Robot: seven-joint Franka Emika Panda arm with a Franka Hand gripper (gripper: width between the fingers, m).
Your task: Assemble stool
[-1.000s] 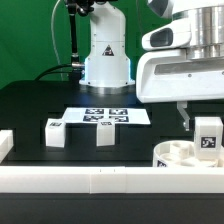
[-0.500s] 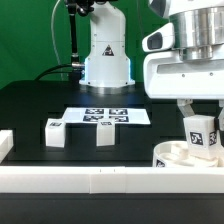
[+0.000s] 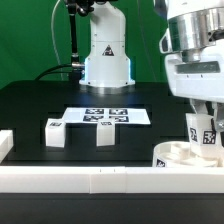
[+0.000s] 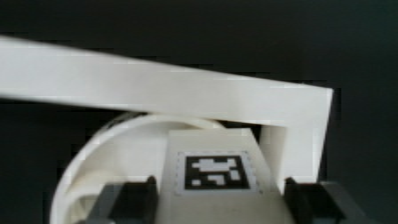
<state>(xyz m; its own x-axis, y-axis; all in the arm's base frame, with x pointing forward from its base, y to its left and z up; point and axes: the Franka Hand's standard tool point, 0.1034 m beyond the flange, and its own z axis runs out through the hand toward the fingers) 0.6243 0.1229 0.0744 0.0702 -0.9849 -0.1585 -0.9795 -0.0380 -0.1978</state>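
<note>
My gripper (image 3: 207, 118) is shut on a white stool leg (image 3: 205, 134) with a black-and-white tag. It holds the leg upright over the round white seat disc (image 3: 178, 156) at the exterior view's right. The leg's lower end is at or in the disc. In the wrist view the leg (image 4: 217, 160) sits between my two dark fingers (image 4: 128, 200), with the seat disc (image 4: 103, 150) beneath it. Two more legs (image 3: 54, 132) (image 3: 104, 131) stand on the black table.
The marker board (image 3: 105, 116) lies flat behind the two loose legs. The long white rail wall (image 3: 90, 181) runs along the front edge and shows in the wrist view (image 4: 160, 80). The robot base (image 3: 105, 55) stands at the back.
The gripper has turned with the leg in it. The leg has stayed over the seat disc.
</note>
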